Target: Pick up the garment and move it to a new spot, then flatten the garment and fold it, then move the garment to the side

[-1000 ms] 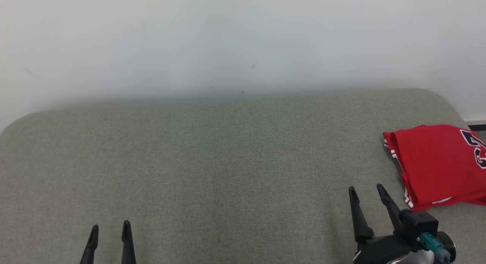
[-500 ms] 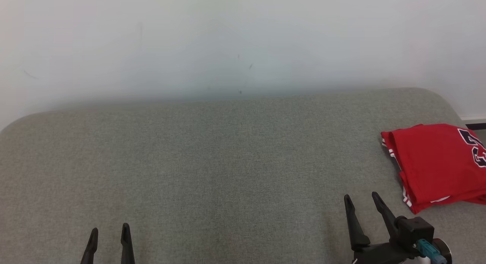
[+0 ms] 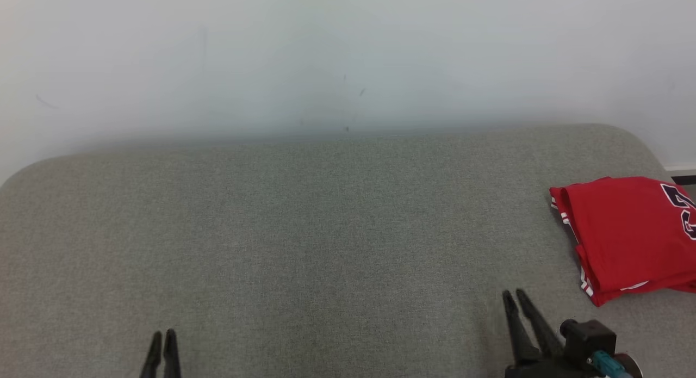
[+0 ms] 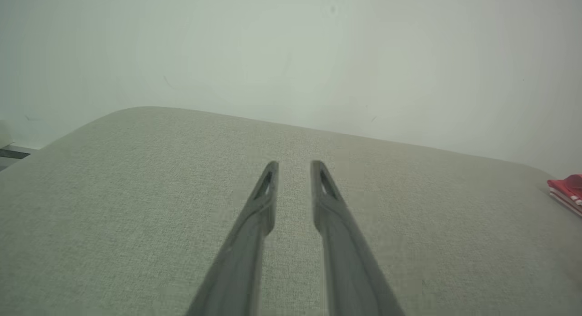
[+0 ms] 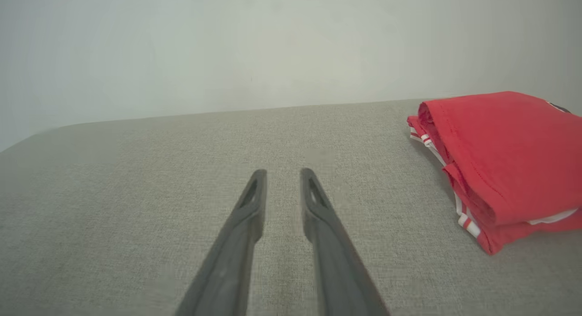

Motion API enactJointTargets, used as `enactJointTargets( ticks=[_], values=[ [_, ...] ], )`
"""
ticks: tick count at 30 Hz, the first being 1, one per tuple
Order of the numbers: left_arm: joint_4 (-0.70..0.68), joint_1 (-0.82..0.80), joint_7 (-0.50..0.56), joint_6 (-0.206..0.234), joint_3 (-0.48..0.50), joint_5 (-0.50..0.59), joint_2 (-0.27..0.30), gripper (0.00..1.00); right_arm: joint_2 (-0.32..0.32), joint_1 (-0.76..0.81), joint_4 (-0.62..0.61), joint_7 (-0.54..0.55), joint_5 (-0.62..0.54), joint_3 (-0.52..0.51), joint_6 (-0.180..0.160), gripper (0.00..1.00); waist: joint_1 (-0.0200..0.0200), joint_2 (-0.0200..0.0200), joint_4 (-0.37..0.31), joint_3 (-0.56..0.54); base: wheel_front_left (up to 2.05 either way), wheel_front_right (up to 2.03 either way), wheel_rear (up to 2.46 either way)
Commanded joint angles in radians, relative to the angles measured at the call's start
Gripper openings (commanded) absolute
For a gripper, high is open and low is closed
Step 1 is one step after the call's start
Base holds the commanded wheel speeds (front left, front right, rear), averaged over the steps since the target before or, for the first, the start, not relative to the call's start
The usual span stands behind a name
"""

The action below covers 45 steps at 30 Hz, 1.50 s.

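- Both pairs of fingers have drawn closer together than a second ago, and the right gripper sits lower in the head view
- The left gripper and the right gripper each keep a narrow gap between the fingers and hold nothing, above the bare grey upholstery
- The red jersey lies folded at the upholstery's right end, near the right gripper but untouched
- Moving, flattening, folding and setting aside all look done, so little seems left

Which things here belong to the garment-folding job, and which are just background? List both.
Job:
- folded red fabric jersey with white-striped trim
- grey upholstered surface under it
- left hand, empty
- right hand, empty

Just there:
- pale plain wall
- dark baseboard strip
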Motion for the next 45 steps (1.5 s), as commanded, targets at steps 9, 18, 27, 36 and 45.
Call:
enactJointTargets(
  ticks=[9,18,27,36,45],
  values=[
    [0.043,-0.025,0.042,-0.004,0.016,-0.124,-0.003,0.00,0.000,0.003,0.031,0.023,0.137,-0.010,0.000,0.00,0.0000,0.0000,0.003,0.002,0.00,0.00,0.00],
    [0.055,-0.051,0.081,-0.008,0.031,-0.262,-0.002,0.00,0.000,-0.014,0.031,0.045,0.288,-0.019,0.000,0.00,0.0000,0.0000,0.005,0.004,0.00,0.00,0.00],
    [0.068,-0.076,0.123,-0.013,0.046,-0.403,-0.001,0.00,0.000,-0.032,0.032,0.068,0.442,-0.029,0.000,0.00,0.0000,0.0000,0.009,0.006,0.00,0.00,0.00],
    [0.081,-0.101,0.160,-0.017,0.061,-0.530,0.000,0.00,0.000,-0.049,0.033,0.088,0.582,-0.038,-0.001,0.00,0.0000,0.0000,0.012,0.008,0.00,0.00,0.00],
    [0.092,-0.123,0.194,-0.021,0.074,-0.645,0.001,0.00,0.000,-0.065,0.033,0.107,0.708,-0.046,-0.001,0.00,0.0000,0.0000,0.015,0.010,0.00,0.00,0.00]
  ],
)
